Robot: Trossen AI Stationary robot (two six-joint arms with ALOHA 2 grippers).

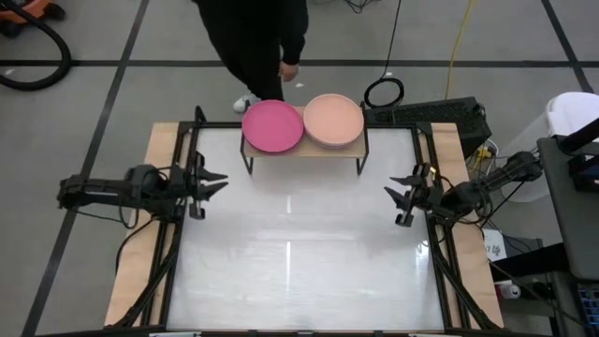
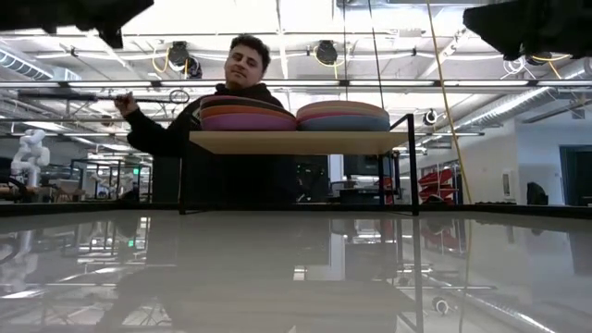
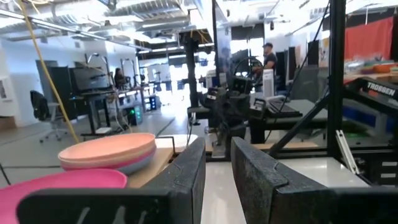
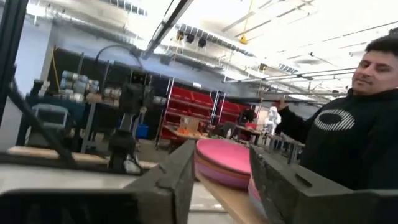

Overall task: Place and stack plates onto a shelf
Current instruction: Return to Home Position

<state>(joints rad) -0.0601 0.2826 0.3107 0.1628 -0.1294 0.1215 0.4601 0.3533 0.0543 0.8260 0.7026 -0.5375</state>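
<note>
The left pincer (image 1: 220, 182) hangs at the left edge of the bench (image 1: 290, 271), jaws parted and holding nothing. The right pincer (image 1: 397, 200) faces it from the opposite edge, likewise parted and empty. The task looks all but done, with the arms drawn out to the sides so that nothing hangs over the stacks.

The shelf (image 1: 304, 150) stands ahead of both pincers and between them, at the bench's far edge and well apart from each. It carries two stacks side by side. The pink stack (image 1: 272, 125) is nearer the left pincer and the peach stack (image 1: 333, 121) nearer the right. Together they fill the board's width, which probably explains the stacking. Their rims meet or nearly meet, and I cannot tell which. In the low view each stack shows several coloured layers lying level and staying within the board's ends.

Between the pincers lies a broad stretch of bare bench, so either arm has free room to swing inward. A person (image 1: 262, 37) stands just behind the shelf, which would crowd any reach past it.
</note>
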